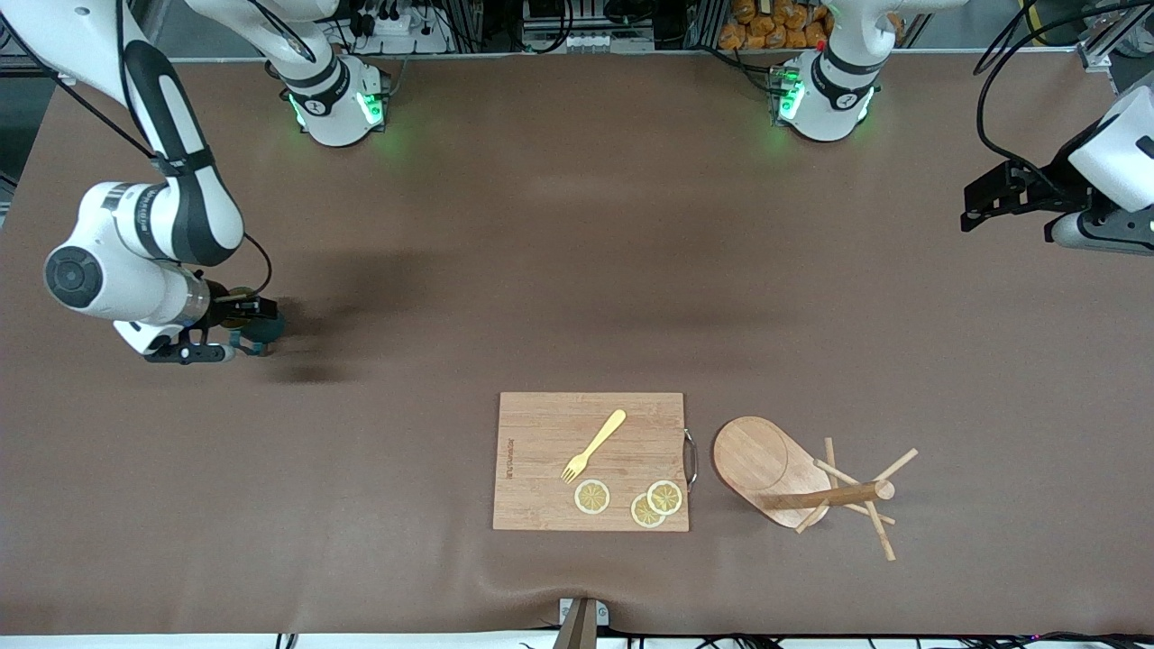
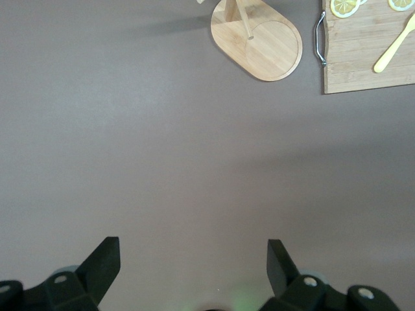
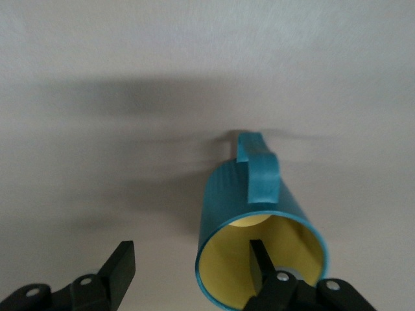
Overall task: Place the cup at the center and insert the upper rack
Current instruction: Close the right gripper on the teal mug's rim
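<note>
The cup (image 1: 262,328), teal with a yellow inside (image 3: 228,194), stands on the table near the right arm's end, its handle on the side away from the wrist. My right gripper (image 1: 231,333) (image 3: 191,254) is open and straddles the cup's wall: one finger (image 3: 260,264) is inside the mouth, the other stands apart outside. The upper rack (image 1: 755,461) (image 2: 259,40), a wooden mug tree, stands upright beside the cutting board, toward the left arm's end. My left gripper (image 1: 969,214) (image 2: 192,249) waits open over bare table at the left arm's end.
A wooden cutting board (image 1: 550,433) (image 2: 363,65) with a metal handle lies near the front camera. It carries a yellow fork (image 1: 595,444) and three lemon slices (image 1: 592,497). Brown cloth covers the table (image 1: 577,270).
</note>
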Robot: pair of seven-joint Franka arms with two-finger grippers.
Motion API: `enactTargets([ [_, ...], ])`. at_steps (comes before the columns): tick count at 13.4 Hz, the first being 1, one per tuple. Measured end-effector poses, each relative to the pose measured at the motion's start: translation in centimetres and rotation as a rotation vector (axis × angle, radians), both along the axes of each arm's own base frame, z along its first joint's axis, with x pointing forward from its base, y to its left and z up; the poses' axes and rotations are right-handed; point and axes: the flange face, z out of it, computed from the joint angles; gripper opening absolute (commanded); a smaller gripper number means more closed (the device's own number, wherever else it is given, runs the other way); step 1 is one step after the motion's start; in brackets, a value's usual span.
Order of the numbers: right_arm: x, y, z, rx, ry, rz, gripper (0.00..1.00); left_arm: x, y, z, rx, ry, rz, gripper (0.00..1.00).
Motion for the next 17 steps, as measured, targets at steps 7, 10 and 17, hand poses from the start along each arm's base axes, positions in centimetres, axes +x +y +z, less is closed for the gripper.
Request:
enactTargets([
  [7, -1.6, 0.4, 2.1, 0.013, 0.038, -0.001, 0.48, 0.0, 0.4, 0.0, 0.000, 0.001, 0.007, 1.00],
  [10, -1.4, 2.4, 2.4, 0.012, 0.015, 0.040, 0.51, 0.1, 0.6, 0.0, 0.000, 0.001, 0.011, 1.00],
  [17, -1.3, 3.1, 2.2, -0.017, 0.007, 0.088, 0.51, 0.0, 0.6, -0.1, -0.001, 0.002, 0.011, 1.00],
])
